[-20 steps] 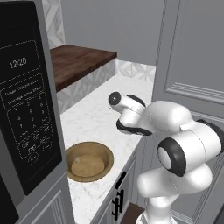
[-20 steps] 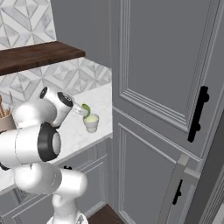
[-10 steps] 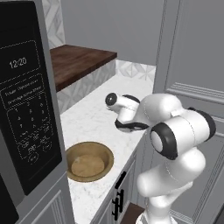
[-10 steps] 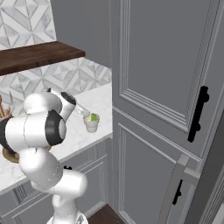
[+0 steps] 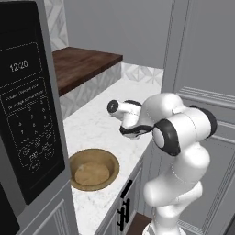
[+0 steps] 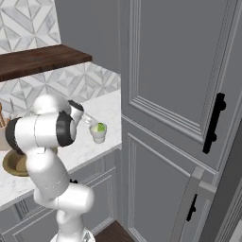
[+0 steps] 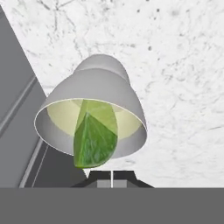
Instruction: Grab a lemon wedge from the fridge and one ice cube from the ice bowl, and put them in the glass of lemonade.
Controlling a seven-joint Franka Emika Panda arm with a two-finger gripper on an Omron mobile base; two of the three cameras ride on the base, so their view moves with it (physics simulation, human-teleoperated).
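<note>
The pincer (image 7: 112, 177) is pinched fully shut, clear of the lemon wedge (image 7: 94, 142), which sits in the glass of lemonade (image 7: 127, 109) near the worktop's (image 7: 183, 65) front edge. To finish this step well, I judge it should move away without knocking the glass, so the wedge stays inside and off the marble
</note>
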